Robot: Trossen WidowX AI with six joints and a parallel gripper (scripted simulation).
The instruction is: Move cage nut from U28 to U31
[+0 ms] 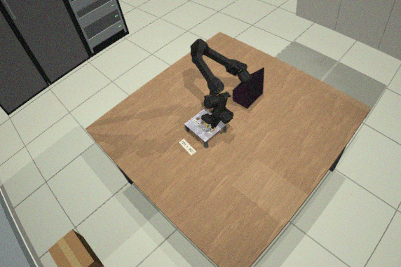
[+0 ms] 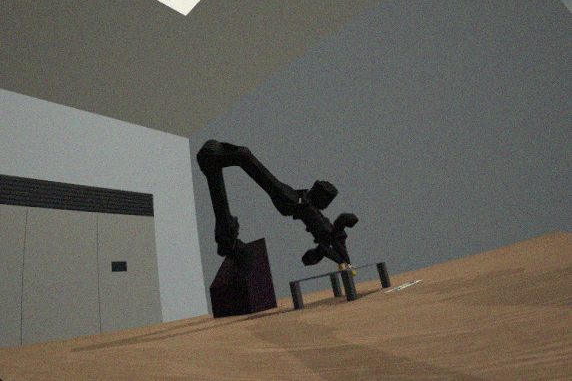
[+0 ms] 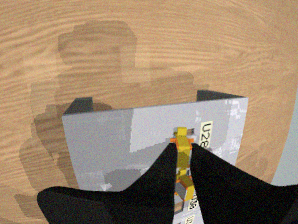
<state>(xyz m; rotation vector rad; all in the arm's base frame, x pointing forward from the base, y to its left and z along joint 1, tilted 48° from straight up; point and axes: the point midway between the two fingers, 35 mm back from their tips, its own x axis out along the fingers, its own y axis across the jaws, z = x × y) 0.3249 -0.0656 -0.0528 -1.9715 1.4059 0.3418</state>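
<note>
My gripper (image 3: 181,148) (image 2: 347,264) is shut on a yellow cage nut (image 3: 183,156) with small orange edges. The nut is at the U28 label (image 3: 206,134), near one end of the rail plate (image 3: 100,145) (image 1: 201,134). A small dark part of a hole (image 3: 191,132) shows beside the nut's top. I cannot tell how far the nut stands out of the plate. The other nut (image 3: 186,190) (image 1: 207,125) sits farther along the row, just behind the fingertips. The fingers cover part of the row and labels; which opening is U31 cannot be read. The spring wings under the plate are hidden.
The plate stands on short dark legs (image 1: 206,144) (image 2: 297,295) on the wooden table (image 1: 273,141). A white paper label (image 1: 187,146) (image 2: 404,286) lies beside it. The dark block (image 1: 249,90) (image 2: 245,281) at the arm's base stands behind.
</note>
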